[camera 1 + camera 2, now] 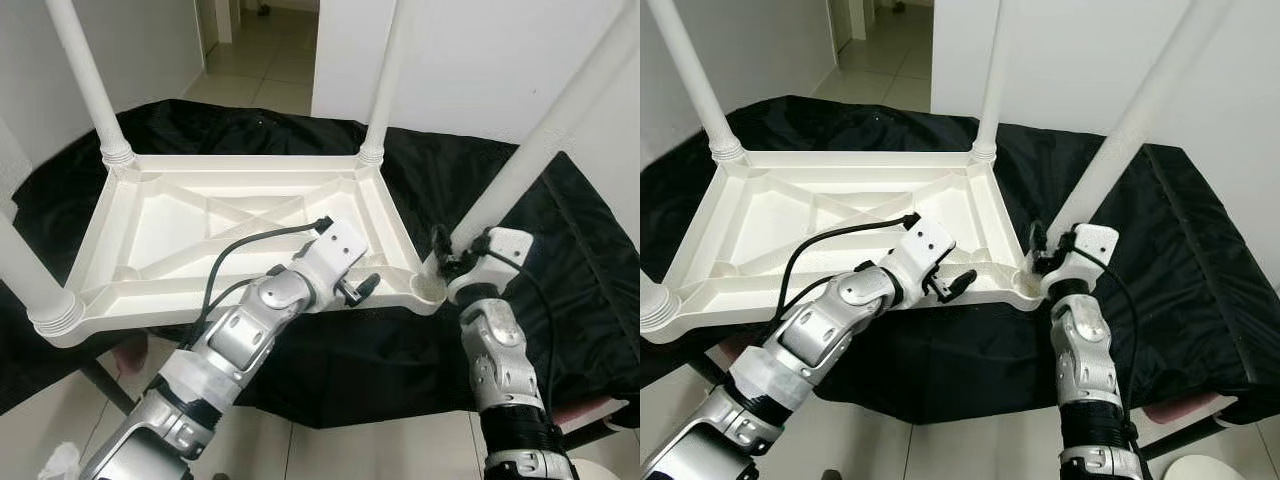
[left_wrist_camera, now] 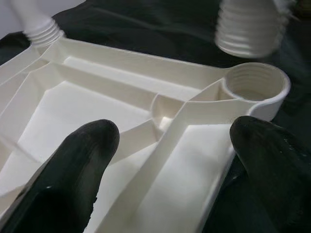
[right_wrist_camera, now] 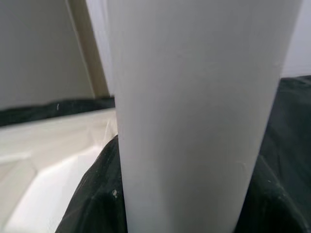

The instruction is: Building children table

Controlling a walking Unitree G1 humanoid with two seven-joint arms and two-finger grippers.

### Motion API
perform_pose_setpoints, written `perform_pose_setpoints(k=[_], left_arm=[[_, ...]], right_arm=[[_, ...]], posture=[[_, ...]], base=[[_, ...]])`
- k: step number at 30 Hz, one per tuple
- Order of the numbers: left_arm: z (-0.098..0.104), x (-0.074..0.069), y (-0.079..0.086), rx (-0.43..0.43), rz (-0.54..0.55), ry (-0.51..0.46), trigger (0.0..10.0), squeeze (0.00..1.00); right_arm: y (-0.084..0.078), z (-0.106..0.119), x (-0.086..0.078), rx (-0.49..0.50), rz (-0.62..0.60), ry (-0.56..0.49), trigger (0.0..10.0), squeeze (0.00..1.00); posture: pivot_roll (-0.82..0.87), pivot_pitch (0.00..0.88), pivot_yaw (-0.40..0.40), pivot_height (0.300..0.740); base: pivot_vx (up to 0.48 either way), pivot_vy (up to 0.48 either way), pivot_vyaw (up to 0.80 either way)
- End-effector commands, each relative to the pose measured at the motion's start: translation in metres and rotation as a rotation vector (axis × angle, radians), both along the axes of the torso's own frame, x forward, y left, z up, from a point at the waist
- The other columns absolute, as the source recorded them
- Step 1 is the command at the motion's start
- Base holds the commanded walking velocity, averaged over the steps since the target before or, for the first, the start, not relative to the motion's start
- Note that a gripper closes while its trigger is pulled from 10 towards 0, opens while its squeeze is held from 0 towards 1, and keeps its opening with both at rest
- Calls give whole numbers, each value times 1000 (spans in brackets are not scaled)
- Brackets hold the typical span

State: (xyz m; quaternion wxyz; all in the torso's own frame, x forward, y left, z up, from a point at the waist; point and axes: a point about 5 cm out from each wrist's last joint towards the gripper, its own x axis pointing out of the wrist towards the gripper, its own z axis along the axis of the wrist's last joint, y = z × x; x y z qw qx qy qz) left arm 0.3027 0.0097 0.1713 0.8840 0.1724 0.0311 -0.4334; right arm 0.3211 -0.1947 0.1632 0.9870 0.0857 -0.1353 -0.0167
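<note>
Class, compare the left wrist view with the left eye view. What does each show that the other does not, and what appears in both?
Left wrist view: the ribbed thread inside the empty round corner socket, and the ribbed end of the loose white plastic table leg hanging just above it, not yet seated.

Left eye view: three white legs already standing in their sockets, the right gripper closed around the loose leg, both silver arms, and the tiled floor.

Both: the upturned white plastic tabletop with its bracing ribs, the black cloth beneath it, and the open left gripper at the near rim.
</note>
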Motion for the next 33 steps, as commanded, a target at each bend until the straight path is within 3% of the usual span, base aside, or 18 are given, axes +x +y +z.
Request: perform_pose_setpoints(k=[1, 11, 18, 26, 28, 31, 33], left_arm=[[-1, -3, -7, 21, -57, 4, 10000, 0], [-17, -13, -20, 85, -168, 58, 10000, 0], [-32, -7, -16, 167, -110, 81, 10000, 0], [-35, 0, -12, 174, -62, 92, 10000, 0], [-30, 2, -12, 160, -72, 73, 4941, 0], [-29, 2, -12, 152, -74, 69, 4588, 0], [-28, 3, -10, 131, -75, 83, 0, 0]], right_arm=[[-4, 9, 0, 18, -27, -48, 10000, 0], [-1, 27, 2, 22, -36, -104, 10000, 0], [-5, 25, -4, 10, -64, -99, 10000, 0], [-9, 25, -7, 4, -89, -96, 10000, 0], [-10, 25, -7, -6, -92, -94, 10000, 0], [-11, 25, -7, -13, -96, -90, 10000, 0], [-13, 25, -7, -21, -103, -85, 10000, 0]], posture=[[61, 36, -22, 740], [22, 71, 6, 740], [-7, 72, 20, 740], [-29, 64, 29, 740], [-31, 61, 29, 740], [-34, 58, 32, 740], [-41, 57, 33, 740]], base=[[0, 0, 0], [0, 0, 0], [0, 0, 0], [0, 0, 0], [0, 0, 0], [0, 0, 0], [0, 0, 0]])
